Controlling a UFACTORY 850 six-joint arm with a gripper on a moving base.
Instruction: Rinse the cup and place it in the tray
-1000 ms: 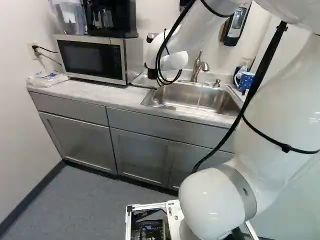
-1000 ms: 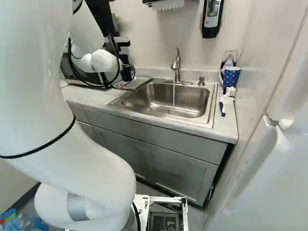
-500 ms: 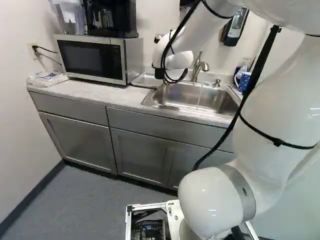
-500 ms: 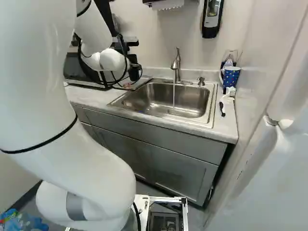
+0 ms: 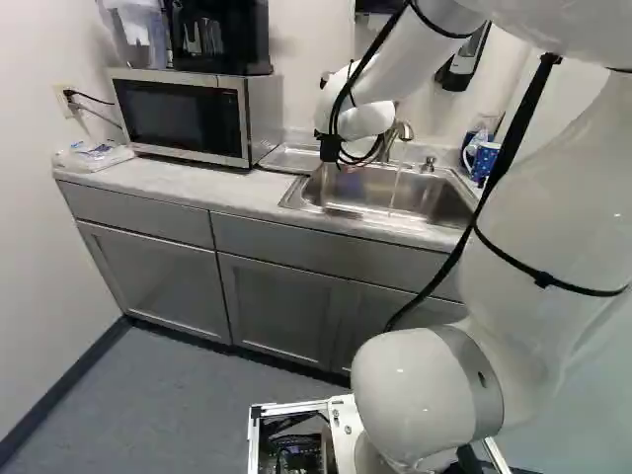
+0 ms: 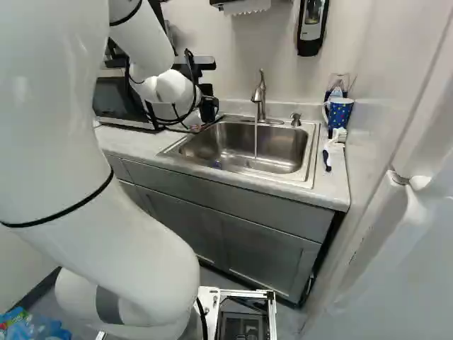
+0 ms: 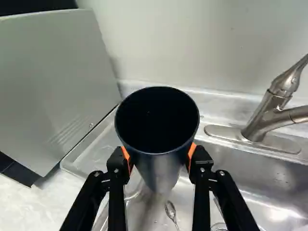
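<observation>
My gripper (image 6: 208,108) hangs by the sink's left end in the right base view, small and partly hidden by cables. In the wrist view the gripper (image 7: 160,161) is shut on a dark cup (image 7: 161,168), orange pads against both sides, its open mouth facing the camera. Left of the cup lies the metal tray (image 7: 91,156), between microwave and sink; it also shows as a tray (image 5: 284,158) in the left base view. A thin stream of water (image 6: 255,142) runs from the faucet (image 6: 260,99) into the sink (image 6: 304,166).
The microwave (image 5: 183,117) stands beside the tray. A spoon (image 7: 171,211) lies below the cup in the wrist view. Right of the sink are a blue mug (image 6: 340,113) and a brush (image 6: 328,157). A soap dispenser (image 6: 311,28) hangs on the wall.
The forearm and gripper have moved rightward in both base views, from over the tray toward the sink and faucet, carrying the cup. The base has stayed put.
</observation>
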